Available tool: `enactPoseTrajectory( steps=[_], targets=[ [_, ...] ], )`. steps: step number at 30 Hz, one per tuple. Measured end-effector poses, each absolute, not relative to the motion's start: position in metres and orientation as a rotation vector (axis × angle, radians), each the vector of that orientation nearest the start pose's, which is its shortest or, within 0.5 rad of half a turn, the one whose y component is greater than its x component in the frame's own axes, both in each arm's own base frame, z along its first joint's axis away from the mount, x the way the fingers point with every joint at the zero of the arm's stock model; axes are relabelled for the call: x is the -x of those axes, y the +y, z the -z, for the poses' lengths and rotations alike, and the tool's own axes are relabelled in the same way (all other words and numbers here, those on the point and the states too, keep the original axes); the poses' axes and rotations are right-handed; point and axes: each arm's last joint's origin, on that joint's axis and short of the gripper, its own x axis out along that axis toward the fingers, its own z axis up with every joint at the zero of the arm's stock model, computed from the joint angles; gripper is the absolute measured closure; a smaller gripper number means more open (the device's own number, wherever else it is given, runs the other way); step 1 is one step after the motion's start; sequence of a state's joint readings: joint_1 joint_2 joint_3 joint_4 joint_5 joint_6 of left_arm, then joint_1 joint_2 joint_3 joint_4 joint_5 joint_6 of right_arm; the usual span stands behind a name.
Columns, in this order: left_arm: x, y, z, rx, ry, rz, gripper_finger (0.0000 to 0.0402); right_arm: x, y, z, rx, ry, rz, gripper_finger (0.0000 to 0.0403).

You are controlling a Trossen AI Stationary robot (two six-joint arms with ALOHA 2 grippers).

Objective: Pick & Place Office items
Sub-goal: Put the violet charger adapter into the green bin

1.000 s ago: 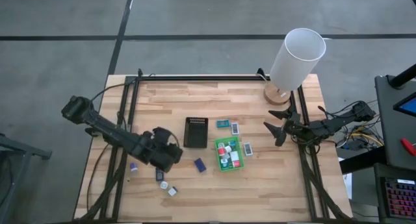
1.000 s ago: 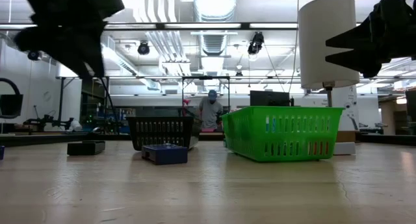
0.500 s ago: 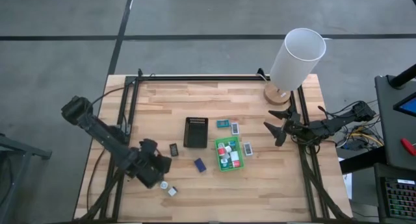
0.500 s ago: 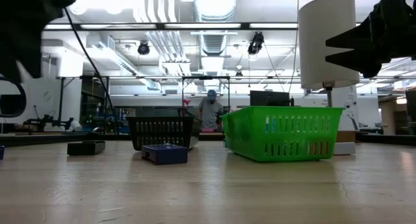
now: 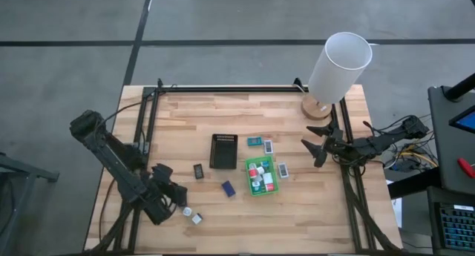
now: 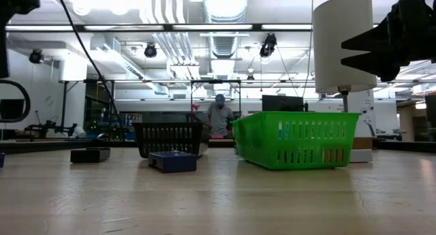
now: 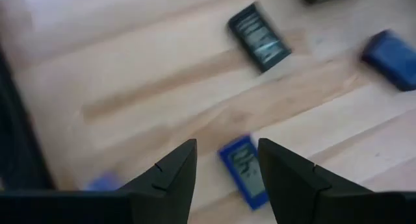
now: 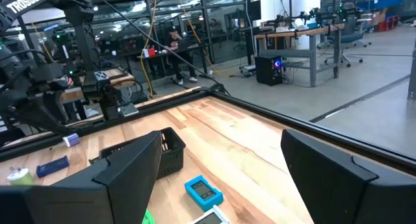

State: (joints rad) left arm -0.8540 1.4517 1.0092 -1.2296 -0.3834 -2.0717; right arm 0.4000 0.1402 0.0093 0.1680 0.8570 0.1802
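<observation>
My left gripper (image 5: 177, 198) hangs open over the table's near left part, fingers pointing steeply down. In its wrist view (image 7: 227, 149) a small blue packet (image 7: 244, 172) lies flat on the wood below the gap between the fingers. A dark teal-faced packet (image 7: 259, 37) and a blue block (image 7: 390, 50) lie farther off. The same packet (image 5: 198, 171) and block (image 5: 228, 188) show in the high view. The green tray (image 5: 260, 176) holds several small items. My right gripper (image 5: 318, 148) waits open at the right edge.
A black ribbed tray (image 5: 223, 151) stands left of the green tray. Teal and white packets (image 5: 254, 142) lie behind the green tray, and one packet (image 5: 282, 170) lies to its right. Two small white pieces (image 5: 192, 215) lie near the front edge. A white lamp (image 5: 338, 70) stands at the far right.
My left gripper has swung toward the table's near left corner, rolling at the wrist, and has uncovered the dark packet beside the black tray. Its finger gap looks unchanged. No item has moved.
</observation>
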Motion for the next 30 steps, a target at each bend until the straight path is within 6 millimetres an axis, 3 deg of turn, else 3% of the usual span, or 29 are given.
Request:
enactPoseTrajectory(
  steps=[10,22,25,30],
  targets=[
    [-0.167,-0.163,-0.225,0.502,0.792,-0.787,0.0230,-0.097,0.017,-0.171,-0.200,-0.072,0.453,0.0082],
    [-0.173,-0.164,-0.227,0.335,0.720,-0.698,0.0231,-0.097,0.017,-0.171,-0.199,-0.072,0.453,0.0091],
    [-0.172,-0.162,-0.227,0.330,0.733,-0.710,0.0231,-0.097,0.017,-0.171,-0.199,-0.072,0.453,0.0092],
    [-0.165,-0.161,-0.225,0.482,0.857,-0.794,0.0230,-0.097,0.017,-0.171,-0.200,-0.072,0.453,0.0086]
  ],
)
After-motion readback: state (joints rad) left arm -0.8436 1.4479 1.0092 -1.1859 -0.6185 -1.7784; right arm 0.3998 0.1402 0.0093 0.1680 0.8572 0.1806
